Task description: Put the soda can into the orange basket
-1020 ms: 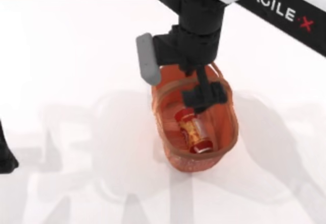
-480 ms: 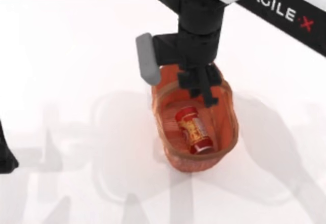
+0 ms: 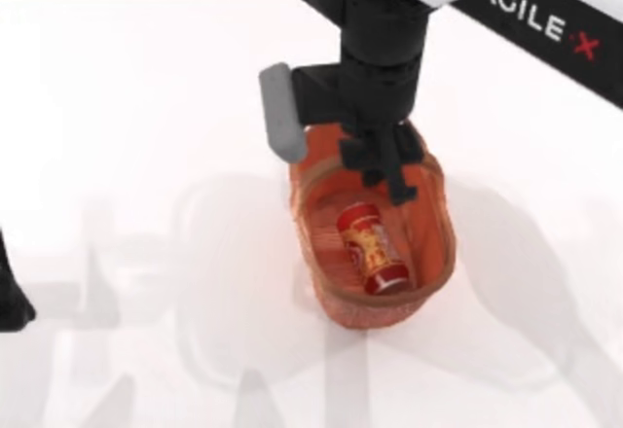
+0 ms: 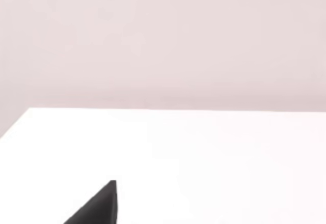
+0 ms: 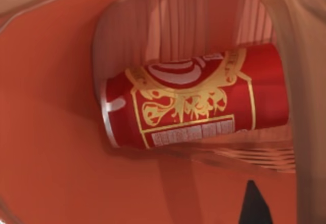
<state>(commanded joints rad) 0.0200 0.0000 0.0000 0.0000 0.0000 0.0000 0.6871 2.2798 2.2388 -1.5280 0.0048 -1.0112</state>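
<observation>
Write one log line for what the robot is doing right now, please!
soda can: lying inside orange basket | right gripper: open, above basket, apart from can | left arm: parked at table's left

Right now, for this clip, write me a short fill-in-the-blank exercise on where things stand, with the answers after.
1. The soda can lies on its ____ inside the orange basket.
2. The right gripper is above the basket and holds ____.
3. The arm parked at the table's edge is the ____ arm.

Missing words: side; nothing; left
</observation>
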